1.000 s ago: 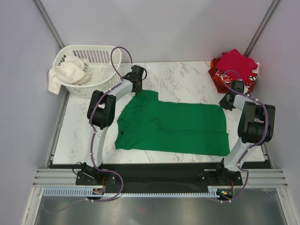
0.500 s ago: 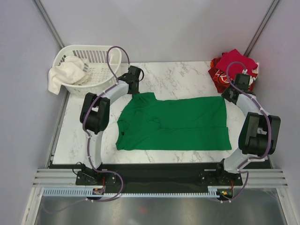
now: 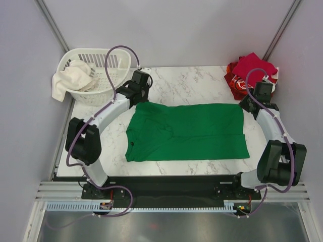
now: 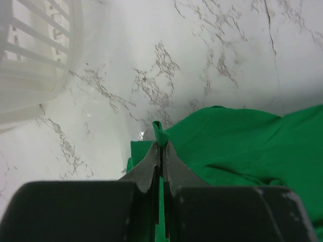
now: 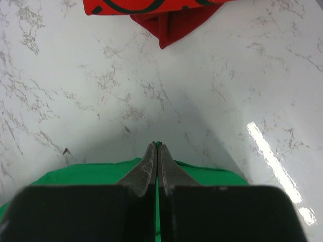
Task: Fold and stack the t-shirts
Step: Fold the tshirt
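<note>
The bright green t-shirt (image 3: 186,131) lies spread across the middle of the marble table, long side left to right. My left gripper (image 3: 142,101) is shut on its far left corner, pinching a tuft of green cloth (image 4: 159,132). My right gripper (image 3: 247,104) is shut on its far right corner, green cloth (image 5: 91,174) showing between and below the jaws. The crimson t-shirt (image 3: 255,66) lies bunched on the red t-shirt with white print (image 3: 236,84) at the far right corner; the red one shows in the right wrist view (image 5: 166,22).
A white slatted basket (image 3: 112,60) stands at the far left corner with a white cloth (image 3: 70,78) hanging over its rim; its wall shows in the left wrist view (image 4: 35,55). The table's near edge (image 3: 166,176) runs just below the shirt.
Both grippers have moved up with the shirt's far edge, pulling it straighter. The left arm has folded back further.
</note>
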Motion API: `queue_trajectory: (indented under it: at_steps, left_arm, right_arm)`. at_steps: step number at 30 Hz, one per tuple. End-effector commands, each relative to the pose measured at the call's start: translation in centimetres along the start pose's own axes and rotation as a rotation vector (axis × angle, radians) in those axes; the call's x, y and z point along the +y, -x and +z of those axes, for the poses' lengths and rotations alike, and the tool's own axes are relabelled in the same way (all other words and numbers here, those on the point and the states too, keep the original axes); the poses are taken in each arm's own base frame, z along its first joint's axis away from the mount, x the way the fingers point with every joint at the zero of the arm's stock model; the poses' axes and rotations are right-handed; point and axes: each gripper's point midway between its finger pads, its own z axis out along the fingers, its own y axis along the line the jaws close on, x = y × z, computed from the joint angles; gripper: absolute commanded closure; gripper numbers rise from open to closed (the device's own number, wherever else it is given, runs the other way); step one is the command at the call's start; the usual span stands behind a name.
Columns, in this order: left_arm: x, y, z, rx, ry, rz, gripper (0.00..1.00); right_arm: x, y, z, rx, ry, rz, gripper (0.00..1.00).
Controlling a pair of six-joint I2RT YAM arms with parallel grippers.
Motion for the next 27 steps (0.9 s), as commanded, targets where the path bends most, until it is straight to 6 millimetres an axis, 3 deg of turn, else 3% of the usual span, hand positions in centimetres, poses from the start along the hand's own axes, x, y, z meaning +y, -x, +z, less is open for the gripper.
queue_trajectory:
  at_steps: [1, 8, 14, 24, 27]
  left_arm:
    - [-0.9, -0.3, -3.3, -0.034, -0.044, 0.078, 0.98]
    - [-2.9, -3.7, -7.9, -0.005, -0.088, 0.078, 0.98]
    - [-2.4, -7.0, -10.5, 0.064, -0.056, 0.070, 0.98]
    - [-1.0, -12.9, -12.5, 0.172, -0.041, 0.031, 0.98]
    - [-0.9, -13.9, -13.0, 0.188, -0.051, 0.019, 0.98]
  right_arm:
    - [-0.2, 0.0, -1.7, -0.021, 0.005, 0.000, 1.00]
    - [-2.6, -0.7, -3.5, -0.049, -0.094, 0.019, 1.00]
    - [-4.8, -1.4, -4.4, -0.064, -0.149, 0.062, 1.00]
    - [-6.5, -4.2, -4.5, -0.018, -0.172, 0.071, 1.00]
    - [-6.9, -4.9, -4.8, -0.010, -0.180, 0.070, 1.00]
